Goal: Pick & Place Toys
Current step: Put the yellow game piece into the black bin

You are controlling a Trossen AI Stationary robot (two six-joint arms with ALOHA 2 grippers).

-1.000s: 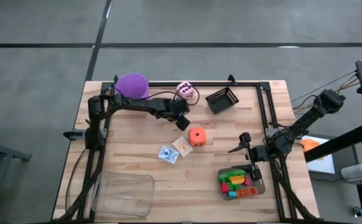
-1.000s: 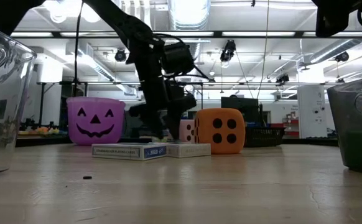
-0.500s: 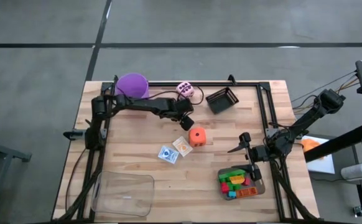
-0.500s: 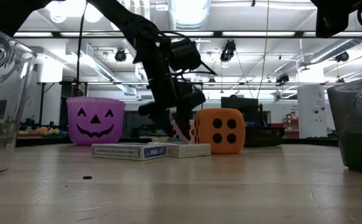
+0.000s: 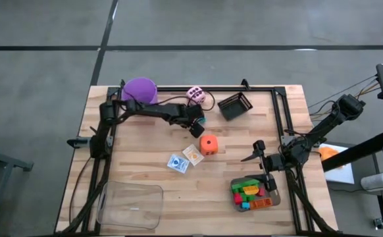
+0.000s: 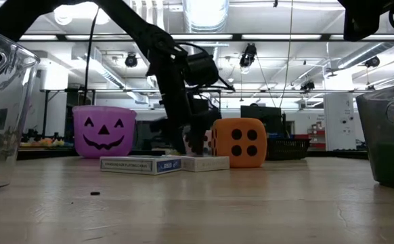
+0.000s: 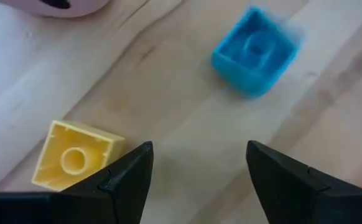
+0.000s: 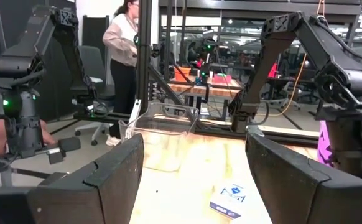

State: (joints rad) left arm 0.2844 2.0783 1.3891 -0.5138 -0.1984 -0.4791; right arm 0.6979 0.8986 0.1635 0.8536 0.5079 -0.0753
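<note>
- Reaching across the upper middle of the high view, the left arm carries the left gripper [image 5: 197,121] just below the pink die [image 5: 195,95] and above the orange die [image 5: 208,144].
- Its wrist view shows both dark fingers [image 7: 126,180] spread apart with bare wood between them, holding nothing.
- A blue brick [image 7: 254,51] lies on the table ahead of those fingers in the upper right of that picture, and a yellow brick [image 7: 75,155] lies at lower left, just beside one finger.
- From the low view the left gripper [image 6: 195,139] hangs just above the table, in front of the pink die and beside the orange die [image 6: 239,143].
- Two card packs [image 5: 185,158] lie side by side at the centre of the high view, just left of the orange die.
- At the right of the high view, the right gripper [image 5: 257,152] waits above the table; its fingers [image 8: 103,180] stand apart and empty.
- Below it, a grey tray [image 5: 273,197] in the lower right holds a heap of green, yellow, red and orange bricks [image 5: 247,193].
- A purple bucket [image 5: 140,89] sits at the upper left of the table, a black basket [image 5: 234,105] at upper centre, and a clear bin [image 5: 129,205] at lower left.
</note>
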